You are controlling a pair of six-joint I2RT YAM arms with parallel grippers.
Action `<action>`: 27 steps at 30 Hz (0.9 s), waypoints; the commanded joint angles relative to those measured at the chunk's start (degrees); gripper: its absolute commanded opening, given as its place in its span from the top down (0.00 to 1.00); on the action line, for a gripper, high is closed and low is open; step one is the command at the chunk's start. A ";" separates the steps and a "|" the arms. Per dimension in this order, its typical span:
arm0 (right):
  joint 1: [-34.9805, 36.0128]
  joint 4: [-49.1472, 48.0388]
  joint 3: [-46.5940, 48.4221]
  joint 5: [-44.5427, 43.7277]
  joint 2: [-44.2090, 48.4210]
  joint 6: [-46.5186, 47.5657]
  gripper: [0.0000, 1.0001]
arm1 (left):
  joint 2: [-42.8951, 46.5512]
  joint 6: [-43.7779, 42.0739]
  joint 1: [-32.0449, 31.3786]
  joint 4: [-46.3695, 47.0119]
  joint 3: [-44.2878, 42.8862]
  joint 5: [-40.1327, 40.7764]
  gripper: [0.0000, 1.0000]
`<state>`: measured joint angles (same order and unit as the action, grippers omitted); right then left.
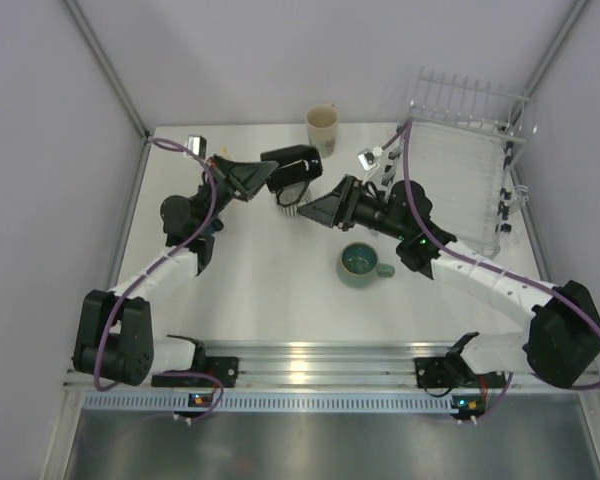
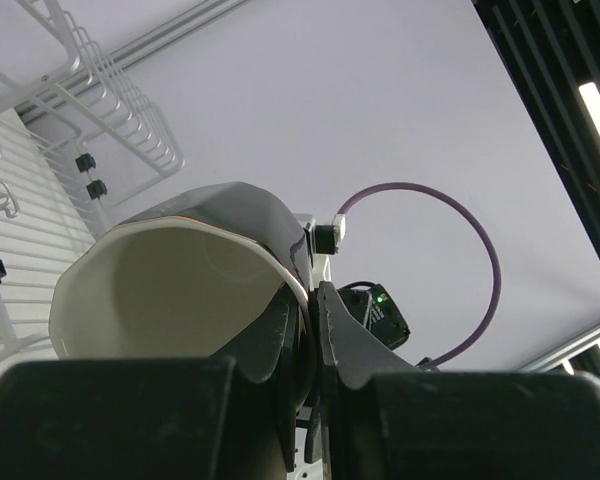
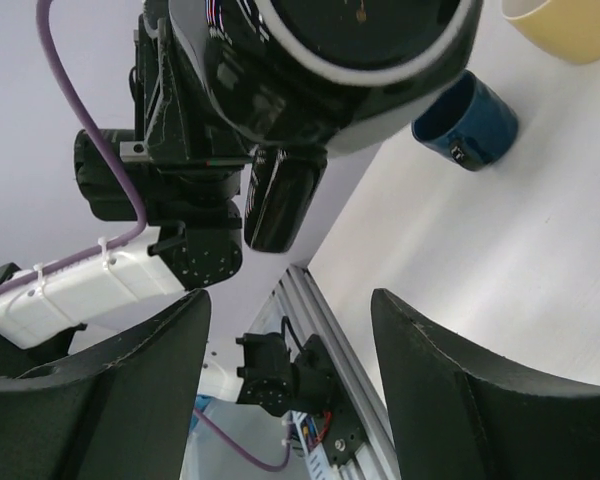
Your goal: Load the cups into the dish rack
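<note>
Left gripper (image 1: 271, 179): you've got it clenched on the rim of the black cup (image 1: 298, 165), up over the middle of the table (image 1: 260, 300). Right gripper (image 3: 288, 300) is just beside it, jaws apart, holding nothing. Dish rack (image 1: 470, 160) is at the far right corner. Cream cup (image 1: 322, 128) is at the far edge and teal-green cup (image 1: 360, 265) is mid-table.

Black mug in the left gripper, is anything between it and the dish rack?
Yes: the right arm lies across the path to the dish rack, its open right gripper pointed at the black mug held by the left gripper.
</note>
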<state>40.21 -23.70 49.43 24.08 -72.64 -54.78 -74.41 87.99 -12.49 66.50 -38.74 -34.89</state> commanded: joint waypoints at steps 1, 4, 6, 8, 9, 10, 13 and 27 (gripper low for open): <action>1.63 -8.81 3.74 -0.69 -1.62 -1.29 0.35 | 1.90 1.75 -1.30 14.54 0.07 2.55 1.00; 1.81 -11.01 4.44 -1.49 -3.03 -2.34 0.37 | 2.69 1.14 -2.45 14.54 1.56 2.72 1.00; 2.15 -11.45 5.76 -1.23 -4.26 -2.87 0.38 | 3.22 1.05 -2.80 14.54 2.44 3.16 1.00; 2.59 -12.15 6.38 -1.22 -5.75 -4.01 0.40 | 3.75 0.87 -2.98 14.54 3.58 3.87 1.00; 3.12 -12.76 6.82 -1.14 -6.10 -4.54 0.40 | 4.18 0.87 -2.98 14.54 3.76 3.96 1.00; 3.39 -13.55 7.08 -1.05 -6.63 -5.06 0.41 | 4.10 1.39 -3.15 14.45 3.67 3.78 1.00; 4.35 -14.44 7.70 -0.70 -7.95 -6.65 0.45 | 3.92 1.05 -3.33 14.45 2.62 2.82 1.00; 5.23 -15.93 7.35 0.27 -8.92 -10.08 0.71 | 4.63 -0.01 -4.91 14.53 4.11 2.46 1.00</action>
<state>43.72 -33.04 53.71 22.48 -81.30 -63.96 -72.01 88.60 -15.86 69.25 -34.48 -32.75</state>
